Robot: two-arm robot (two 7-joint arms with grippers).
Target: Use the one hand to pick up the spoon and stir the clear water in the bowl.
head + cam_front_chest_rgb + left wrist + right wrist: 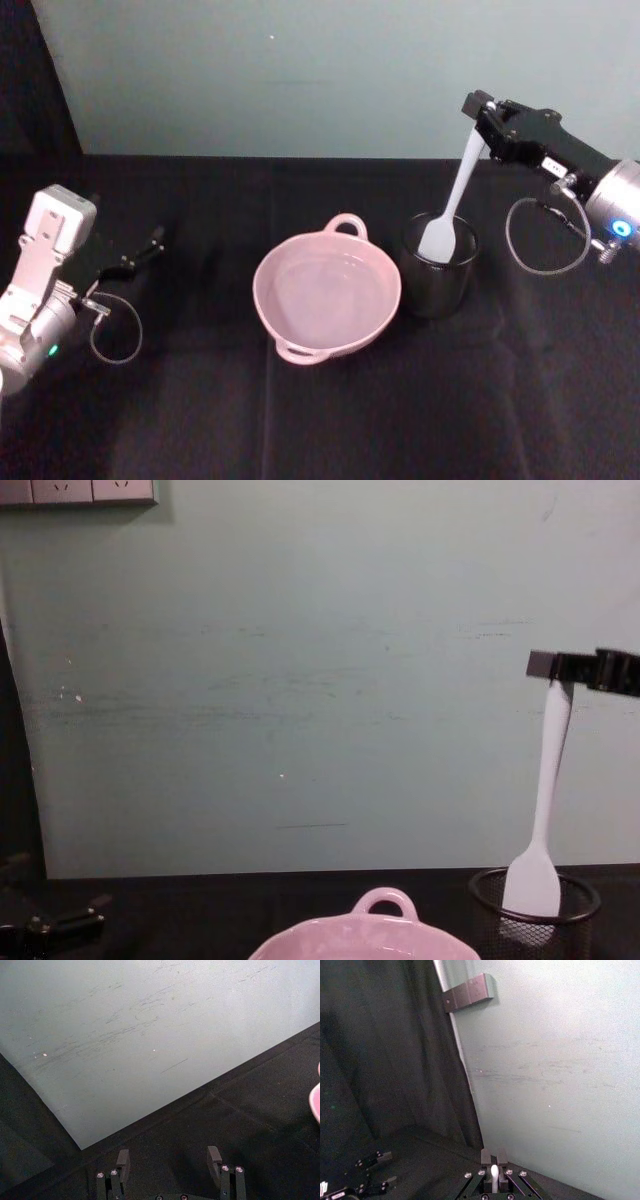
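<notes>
We see a table with a black cloth over it. A pink bowl sits in the middle of the cloth. It has a small loop handle on its far rim. Just beside it, on the right, stands a black wire-mesh cup.

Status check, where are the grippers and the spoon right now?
Right gripper shut on spoon handle, head in the mesh cup. Left gripper open, parked at table's left. Pink bowl beside cup, path unobstructed.
</notes>
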